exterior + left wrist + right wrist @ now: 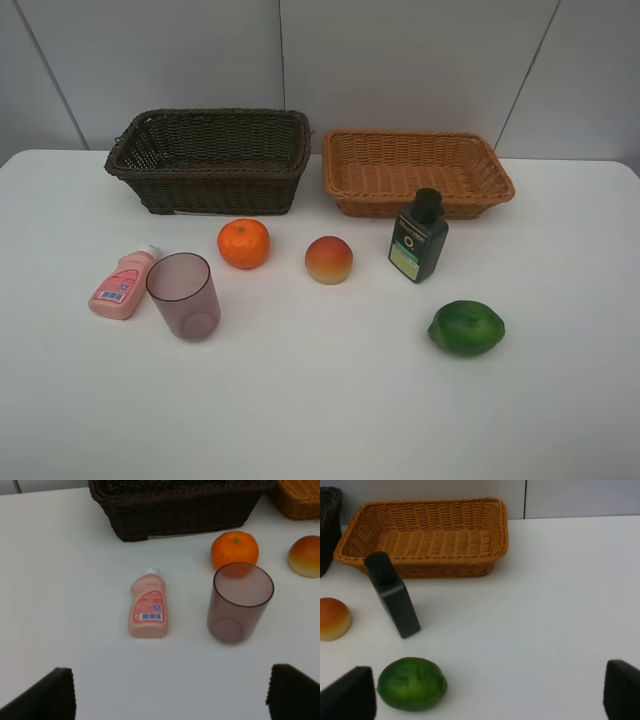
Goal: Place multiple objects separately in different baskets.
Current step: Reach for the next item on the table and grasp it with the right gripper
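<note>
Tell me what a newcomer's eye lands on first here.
Two woven baskets stand side by side at the back of the white table: a dark brown basket on the left and a light orange basket on the right, with nothing visible inside either. In front of them the bright mandarin and the peach-like fruit sit mid-table. The green lime lies alone nearer the front right.

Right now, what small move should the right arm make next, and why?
Probably ease the right gripper over and down toward the lime. Its jaws are open and empty, the lime is the nearest thing to it on the table, and the tan basket beyond is empty.
</note>
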Available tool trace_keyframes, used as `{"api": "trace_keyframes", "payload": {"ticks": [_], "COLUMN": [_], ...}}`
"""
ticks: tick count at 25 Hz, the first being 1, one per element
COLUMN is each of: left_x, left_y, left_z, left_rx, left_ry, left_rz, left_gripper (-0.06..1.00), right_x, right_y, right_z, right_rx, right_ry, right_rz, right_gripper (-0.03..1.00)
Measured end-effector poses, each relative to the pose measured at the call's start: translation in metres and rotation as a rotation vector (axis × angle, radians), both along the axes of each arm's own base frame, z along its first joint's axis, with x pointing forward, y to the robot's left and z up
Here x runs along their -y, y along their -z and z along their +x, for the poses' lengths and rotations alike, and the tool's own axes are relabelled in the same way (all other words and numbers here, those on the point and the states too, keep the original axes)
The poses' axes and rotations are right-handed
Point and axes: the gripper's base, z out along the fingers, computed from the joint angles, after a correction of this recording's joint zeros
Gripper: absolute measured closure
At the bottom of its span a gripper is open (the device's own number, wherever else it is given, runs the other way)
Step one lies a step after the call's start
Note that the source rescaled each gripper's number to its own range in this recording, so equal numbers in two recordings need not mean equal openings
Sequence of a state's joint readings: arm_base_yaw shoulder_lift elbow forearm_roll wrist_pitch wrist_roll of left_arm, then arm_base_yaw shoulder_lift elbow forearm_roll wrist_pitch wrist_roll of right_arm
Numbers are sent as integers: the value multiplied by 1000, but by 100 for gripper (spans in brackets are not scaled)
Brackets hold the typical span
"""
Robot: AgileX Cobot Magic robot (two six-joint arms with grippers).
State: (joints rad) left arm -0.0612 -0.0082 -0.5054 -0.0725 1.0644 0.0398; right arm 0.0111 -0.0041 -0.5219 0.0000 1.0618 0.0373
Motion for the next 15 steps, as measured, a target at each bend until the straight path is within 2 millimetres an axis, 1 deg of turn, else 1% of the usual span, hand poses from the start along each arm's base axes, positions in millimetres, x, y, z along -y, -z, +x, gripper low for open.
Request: {"api": "trace_keyframes", "payload": {"ticks": [15], "left_x": [0], "left_y": [0], "left_z": [0], "left_rx": [0], "left_ry": [0], "left_rz": [0], "left_gripper": [-5], "right_x": [0], "right_y": [0], "right_z": [0], "right_rx": [0], "right_ry": [0], "right_rz": [0], "right_gripper": [-3]}}
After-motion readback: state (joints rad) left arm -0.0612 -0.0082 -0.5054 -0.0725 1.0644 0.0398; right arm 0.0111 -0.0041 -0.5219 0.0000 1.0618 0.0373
